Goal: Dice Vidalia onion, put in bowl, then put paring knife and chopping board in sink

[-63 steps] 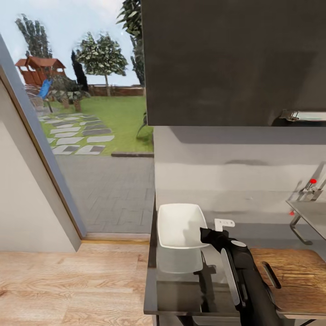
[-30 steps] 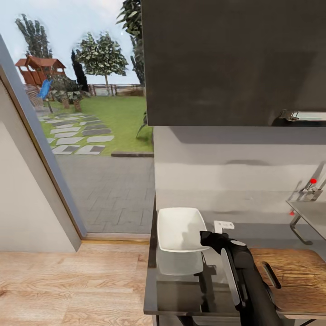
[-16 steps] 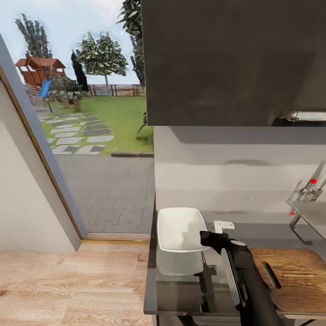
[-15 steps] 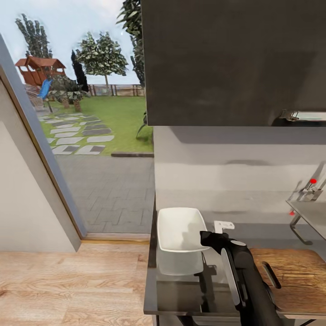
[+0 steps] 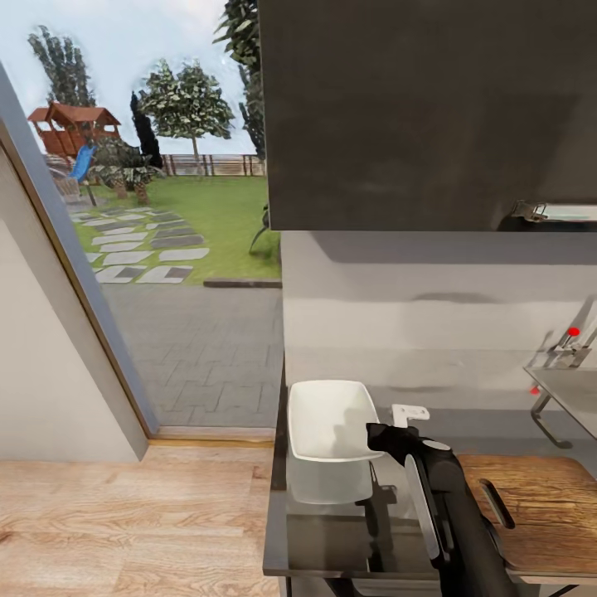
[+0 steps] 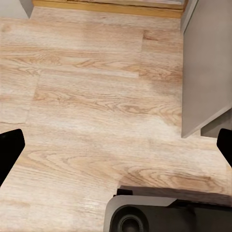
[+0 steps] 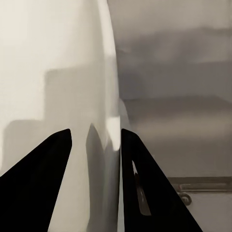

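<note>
The white bowl [image 5: 329, 419] sits at the left end of the grey worktop [image 5: 332, 531], close to the glass door that looks onto the garden. The right tool [image 5: 375, 438] is at the bowl's right rim; from its own camera the bowl's wall [image 7: 104, 96] rises between the two dark fingers [image 7: 36, 188], one inside and one outside, pinching the rim. Just right of that arm lies the wooden board [image 5: 539, 506], with the sink [image 5: 568, 390] and its red-knobbed tap [image 5: 570, 340] further right by the wall. The left tool [image 6: 116, 154] hangs over the wooden floor [image 6: 87, 96], its fingers spread wide apart and holding nothing.
</note>
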Motion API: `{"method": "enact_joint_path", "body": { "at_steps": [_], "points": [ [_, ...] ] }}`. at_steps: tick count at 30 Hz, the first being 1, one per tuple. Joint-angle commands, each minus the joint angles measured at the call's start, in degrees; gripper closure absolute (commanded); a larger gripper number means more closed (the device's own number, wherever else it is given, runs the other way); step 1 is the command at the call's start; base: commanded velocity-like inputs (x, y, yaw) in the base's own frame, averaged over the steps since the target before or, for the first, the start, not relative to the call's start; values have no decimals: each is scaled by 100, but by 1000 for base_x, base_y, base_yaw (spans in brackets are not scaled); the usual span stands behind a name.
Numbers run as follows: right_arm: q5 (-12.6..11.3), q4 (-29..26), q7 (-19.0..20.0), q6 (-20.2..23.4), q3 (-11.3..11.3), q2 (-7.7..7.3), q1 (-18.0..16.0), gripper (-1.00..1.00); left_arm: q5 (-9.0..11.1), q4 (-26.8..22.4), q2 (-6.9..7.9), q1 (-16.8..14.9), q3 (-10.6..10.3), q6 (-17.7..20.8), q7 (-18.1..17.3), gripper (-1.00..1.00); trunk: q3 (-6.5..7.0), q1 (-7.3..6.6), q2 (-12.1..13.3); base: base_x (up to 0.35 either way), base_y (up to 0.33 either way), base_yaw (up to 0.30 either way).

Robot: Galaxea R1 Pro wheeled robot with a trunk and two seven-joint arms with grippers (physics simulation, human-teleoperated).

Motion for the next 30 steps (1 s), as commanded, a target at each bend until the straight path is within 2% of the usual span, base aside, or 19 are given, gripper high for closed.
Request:
{"method": "enact_joint_path", "body": {
  "at_steps": [1,2,30],
  "points": [
    [29,-7,29,28,-7,8,-5,100,40,-5,2,0,-7,-8,-3,-100,-11,4,-12,0,0,0],
    [29,-7,31,28,-8,10,-5,-100,41,-3,2,0,-7,-8,-3,-100,-11,4,-12,0,0,0],
    [14,-74,43,-4,-9,0,-5,-100,41,30,2,0,-7,-8,-3,-100,-11,4,-12,0,0,0]
  ]
}}
